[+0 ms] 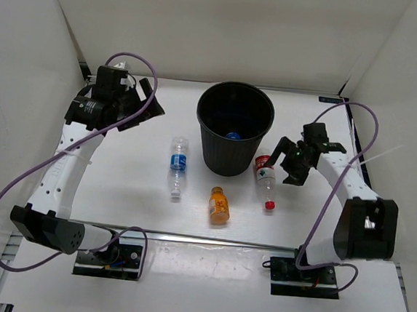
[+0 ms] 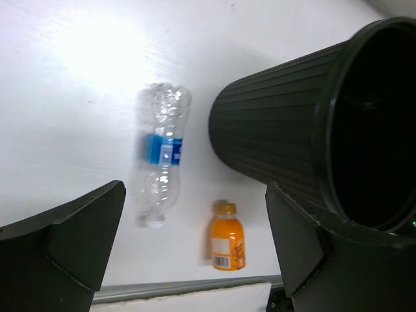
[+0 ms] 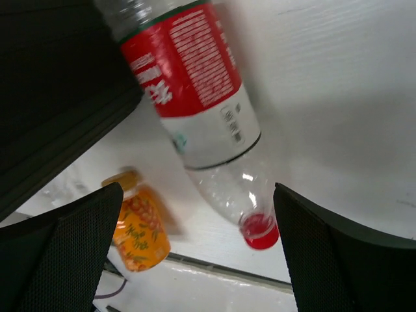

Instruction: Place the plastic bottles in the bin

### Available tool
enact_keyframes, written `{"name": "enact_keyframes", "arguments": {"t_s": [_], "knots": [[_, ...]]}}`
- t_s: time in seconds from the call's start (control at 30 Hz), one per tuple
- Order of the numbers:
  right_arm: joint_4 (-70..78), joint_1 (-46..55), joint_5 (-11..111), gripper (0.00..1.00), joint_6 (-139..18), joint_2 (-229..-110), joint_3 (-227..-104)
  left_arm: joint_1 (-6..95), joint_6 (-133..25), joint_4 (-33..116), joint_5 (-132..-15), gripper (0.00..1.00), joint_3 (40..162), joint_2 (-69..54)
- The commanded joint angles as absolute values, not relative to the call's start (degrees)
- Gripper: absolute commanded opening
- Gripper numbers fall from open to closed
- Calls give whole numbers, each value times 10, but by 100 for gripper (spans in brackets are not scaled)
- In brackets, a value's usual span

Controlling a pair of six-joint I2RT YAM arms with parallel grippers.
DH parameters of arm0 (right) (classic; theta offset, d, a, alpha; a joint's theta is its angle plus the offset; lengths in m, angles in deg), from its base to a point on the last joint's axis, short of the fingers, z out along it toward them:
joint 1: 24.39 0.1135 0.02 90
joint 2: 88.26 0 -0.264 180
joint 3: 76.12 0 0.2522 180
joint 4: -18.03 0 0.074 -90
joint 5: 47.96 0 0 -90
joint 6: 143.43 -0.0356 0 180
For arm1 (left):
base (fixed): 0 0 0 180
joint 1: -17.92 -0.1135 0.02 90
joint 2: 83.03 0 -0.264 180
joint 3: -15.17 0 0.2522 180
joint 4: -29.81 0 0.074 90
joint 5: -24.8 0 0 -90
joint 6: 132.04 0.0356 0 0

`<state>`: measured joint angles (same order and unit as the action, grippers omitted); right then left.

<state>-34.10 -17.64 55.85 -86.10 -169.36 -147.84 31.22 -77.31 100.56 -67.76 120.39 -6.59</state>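
White walls box in a white tabletop [image 1: 135,204], and in the top view the bin [image 1: 226,161] stands upright at the back centre. Left of the bin lies the clear bottle [image 1: 178,166] with the blue label. In front of the bin is the orange bottle [image 1: 219,205]. Just right of it, close to its wall, lies the red-labelled bottle [image 1: 265,179], its cap pointing away from the bin. Something blue shows down inside the bin (too small to name). Your left gripper [image 1: 149,101] hangs raised, well left of the bin. Your right gripper [image 1: 284,164] sits just right of the bin, over the red-labelled bottle.

Left wrist view: the jaws are spread wide with nothing held, and the clear bottle and orange bottle lie below, beside the bin's ribbed wall.

Right wrist view: the jaws are equally wide, and the red-labelled bottle lies framed between them, not gripped.

Expect these bottles to be light, thin-walled and slick, apt to roll or dent. I'd take the red-labelled one across its labelled middle, square to its length, where the label should give some grip, and squeeze gently. The orange one looks full (so probably heavier).
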Motion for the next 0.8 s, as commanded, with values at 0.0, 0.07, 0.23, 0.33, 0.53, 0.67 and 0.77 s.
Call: {"name": "enact_keyframes", "arguments": {"t_s": [0.0, 0.07, 0.23, 0.33, 0.53, 0.67, 0.77], "knots": [[-289, -155, 529, 100, -830, -1752, -1491, 292, -754, 1045, -670, 100, 1206, -80], [-289, -148, 494, 100, -824, -1775, -1497, 286, -749, 1052, -676, 100, 1206, -80], [-289, -118, 494, 100, -809, -1850, -1530, 280, -749, 1058, -676, 100, 1192, -80], [-307, -108, 474, 91, -815, -1884, -1560, 268, -749, 1058, -682, 100, 1192, -80], [-354, -122, 396, 46, -873, -1876, -1561, 257, -749, 1058, -682, 100, 1192, -74], [-431, -167, 330, 39, -926, -1817, -1578, 246, -762, 1053, -694, 100, 1161, -81], [-466, -195, 316, 31, -942, -1762, -1644, 234, -773, 1039, -708, 100, 1133, -86]]}}
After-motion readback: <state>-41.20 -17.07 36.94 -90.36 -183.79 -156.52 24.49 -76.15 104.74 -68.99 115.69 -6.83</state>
